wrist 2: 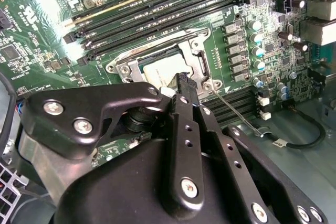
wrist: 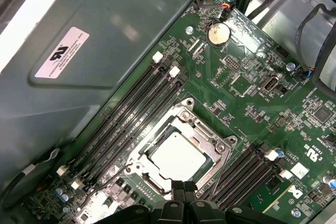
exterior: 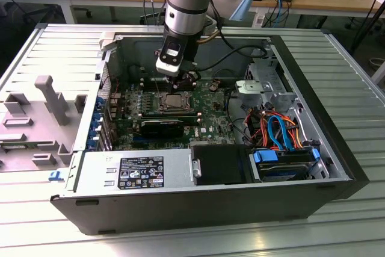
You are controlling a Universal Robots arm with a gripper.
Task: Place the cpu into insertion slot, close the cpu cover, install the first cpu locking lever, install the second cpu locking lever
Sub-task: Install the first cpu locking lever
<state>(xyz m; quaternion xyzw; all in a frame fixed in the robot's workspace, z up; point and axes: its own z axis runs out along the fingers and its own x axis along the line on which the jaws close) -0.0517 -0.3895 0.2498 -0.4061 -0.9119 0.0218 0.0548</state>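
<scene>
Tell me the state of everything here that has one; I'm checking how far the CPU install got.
cpu, seated in the insertion slot.
cpu cover, down over the cpu's edges.
locking lever, swung out, apparently not latched.
gripper, shut, tip at the slot's edge.
computer case, open, insides exposed.

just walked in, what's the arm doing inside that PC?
The pincer, shut and holding nothing, is poised at the edge of the cpu on the green motherboard inside the open computer case. The cpu is already seated, with the silver cpu cover lying flat around it. One thin locking lever angles away from it, seemingly unlatched.
</scene>
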